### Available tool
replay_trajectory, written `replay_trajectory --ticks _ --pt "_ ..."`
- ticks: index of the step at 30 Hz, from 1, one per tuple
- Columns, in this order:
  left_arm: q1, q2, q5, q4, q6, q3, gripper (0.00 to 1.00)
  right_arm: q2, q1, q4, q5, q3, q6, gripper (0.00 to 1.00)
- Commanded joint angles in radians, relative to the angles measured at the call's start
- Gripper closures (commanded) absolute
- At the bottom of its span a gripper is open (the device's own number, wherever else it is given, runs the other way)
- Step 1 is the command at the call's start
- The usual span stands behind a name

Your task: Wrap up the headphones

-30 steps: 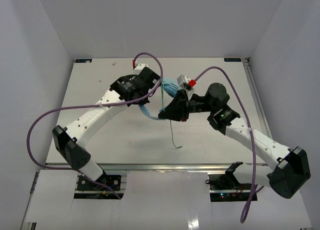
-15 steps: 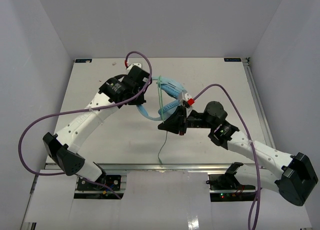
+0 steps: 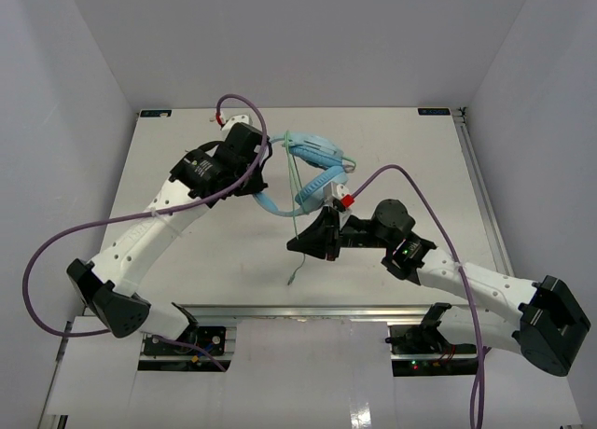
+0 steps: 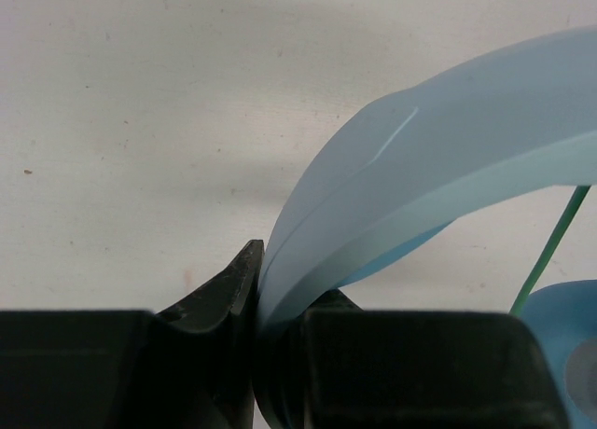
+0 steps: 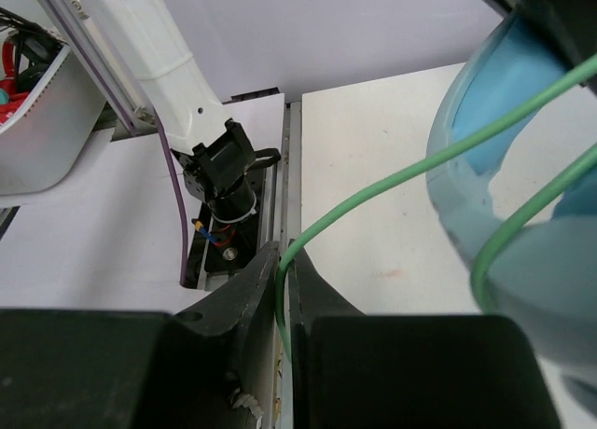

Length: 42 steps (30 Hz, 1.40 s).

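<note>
The headphones (image 3: 313, 157) are held up off the desk (image 3: 224, 261), between the two hands. The left hand (image 4: 272, 310) is pressed together on the pale blue headband (image 4: 420, 182), which sweeps up and away to its right. The right hand (image 5: 284, 278) is pinching the thin green cord (image 5: 373, 186), with the earcups (image 5: 532, 289) close ahead and to its right; a loose tail hangs beneath it toward the desk. Two risks are judged. The cord could be pulled out of so narrow a pinch if drawn taut around the cups. The smooth band could also twist in the left hand, and a loop would be thrown off.
</note>
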Motion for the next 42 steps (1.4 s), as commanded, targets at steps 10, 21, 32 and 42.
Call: replay_trajectory --ticks 10,21,32,42 --pt "0.028 -0.169 -0.091 0.125 -0.143 0.013 1.00 -0.065 0.040 -0.076 0.299 -0.063 -0.075 0.92" --pt "0.028 -0.170 -0.137 0.108 -0.171 -0.029 1.00 -0.047 0.041 -0.002 0.559 -0.122 -0.069 0.92" --pt "0.028 -0.171 0.057 0.147 -0.298 -0.096 1.00 -0.024 0.044 0.161 0.796 -0.173 -0.221 0.88" --pt "0.028 -0.222 0.110 0.153 -0.349 -0.129 1.00 0.035 0.044 0.391 0.715 -0.247 -0.260 0.85"
